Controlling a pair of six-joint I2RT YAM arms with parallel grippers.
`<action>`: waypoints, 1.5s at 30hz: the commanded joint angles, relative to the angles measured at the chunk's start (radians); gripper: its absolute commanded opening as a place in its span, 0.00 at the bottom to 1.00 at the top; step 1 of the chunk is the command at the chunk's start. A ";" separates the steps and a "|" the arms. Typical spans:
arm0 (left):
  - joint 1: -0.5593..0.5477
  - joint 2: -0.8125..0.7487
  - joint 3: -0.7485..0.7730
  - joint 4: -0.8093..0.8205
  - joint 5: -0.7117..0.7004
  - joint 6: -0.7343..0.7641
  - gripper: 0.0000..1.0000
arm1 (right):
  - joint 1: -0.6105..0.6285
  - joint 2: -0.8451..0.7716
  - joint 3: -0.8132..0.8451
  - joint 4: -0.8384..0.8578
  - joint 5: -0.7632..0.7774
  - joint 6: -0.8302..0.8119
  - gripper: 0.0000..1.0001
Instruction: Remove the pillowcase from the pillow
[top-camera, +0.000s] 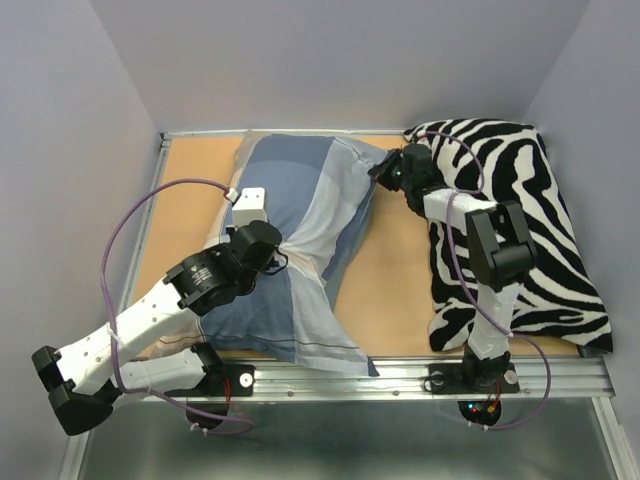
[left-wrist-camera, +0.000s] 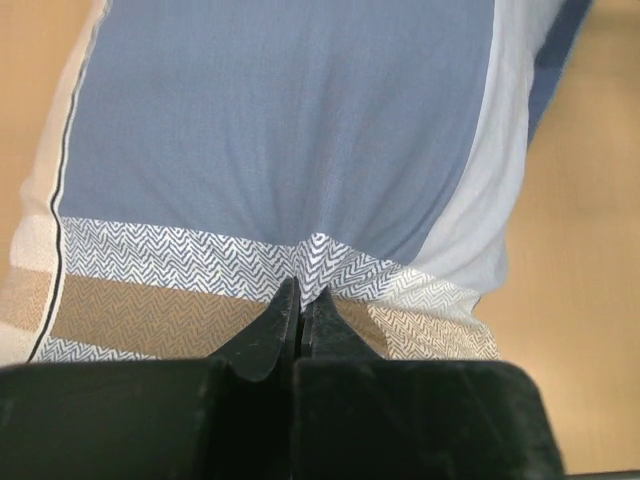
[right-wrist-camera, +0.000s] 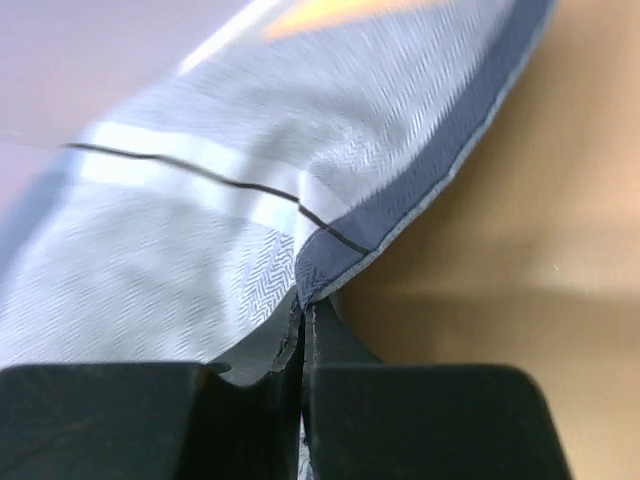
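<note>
On tabletop (top-camera: 395, 300), centre-left, pillowcase (top-camera: 300, 200) lies plaid face up and bulging. Pillow not visible, prob. inside. L gripper (left-wrist-camera: 300, 312): fingers pressed together, pinching a fold of cloth at the herringbone/tan band approx. mid-case, with fabric puckered toward it. R gripper (right-wrist-camera: 303, 322): fingers closed on far-right corner of case, at dark-blue hem. Zebra cushion (top-camera: 515, 215) lies at right, partly under R arm, near that corner.

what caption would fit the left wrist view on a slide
Left gripper shut on a pinch of the plaid pillowcase at its herringbone band, tan tabletop beside it.
</note>
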 joint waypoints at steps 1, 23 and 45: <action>0.015 -0.064 0.128 0.099 -0.169 0.026 0.00 | 0.002 -0.315 -0.088 0.013 0.063 -0.133 0.01; 0.508 0.121 0.265 0.310 0.352 0.057 0.00 | 0.317 -0.792 0.065 -0.441 0.153 -0.354 0.01; 0.886 0.340 0.349 0.254 0.541 0.227 0.01 | 1.035 -0.471 0.688 -0.595 0.832 -0.794 0.01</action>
